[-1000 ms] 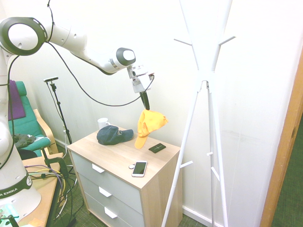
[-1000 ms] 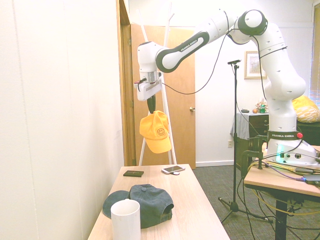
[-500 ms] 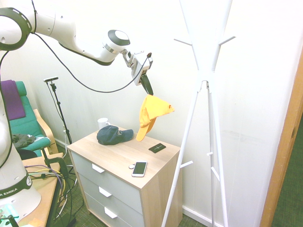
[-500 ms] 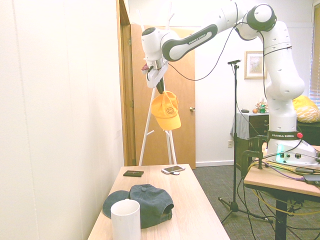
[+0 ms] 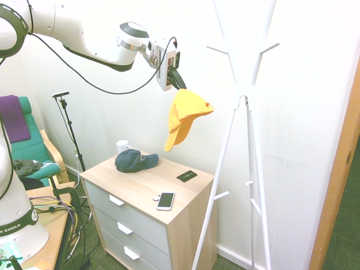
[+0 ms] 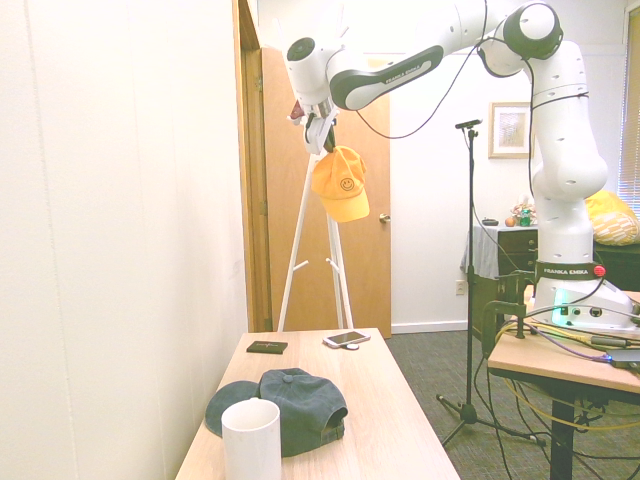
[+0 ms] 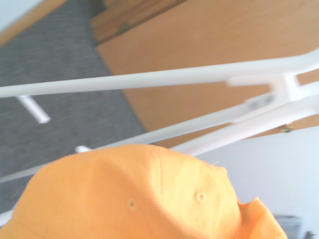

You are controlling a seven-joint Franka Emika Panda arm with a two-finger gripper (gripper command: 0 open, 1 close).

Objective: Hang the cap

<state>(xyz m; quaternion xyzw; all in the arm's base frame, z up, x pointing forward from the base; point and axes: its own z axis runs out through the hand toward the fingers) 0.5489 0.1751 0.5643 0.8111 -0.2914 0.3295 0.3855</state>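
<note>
I see the white coat stand [image 5: 246, 101] filling the right half of the first exterior view, and the wooden tabletop [image 5: 147, 185] of the drawer chest at lower centre carries a dark navy cap [image 5: 135, 160], a white mug [image 5: 122, 146], a phone [image 5: 165, 200] and a small black wallet [image 5: 187, 176]. My pincer [image 5: 176, 82], in the upper centre, is clamped on a yellow cap [image 5: 184, 115], which hangs in the air above the tabletop, left of the stand's pole, its brim pointing down.

A dark navy cap [image 5: 135, 160] lies on the wooden desk [image 5: 140, 185], with a white mug [image 5: 122, 146] just behind it. A phone [image 5: 165, 200] and a small black card [image 5: 187, 176] lie nearer the desk's other end. A white coat stand [image 5: 243, 95] rises beside the desk.
</note>
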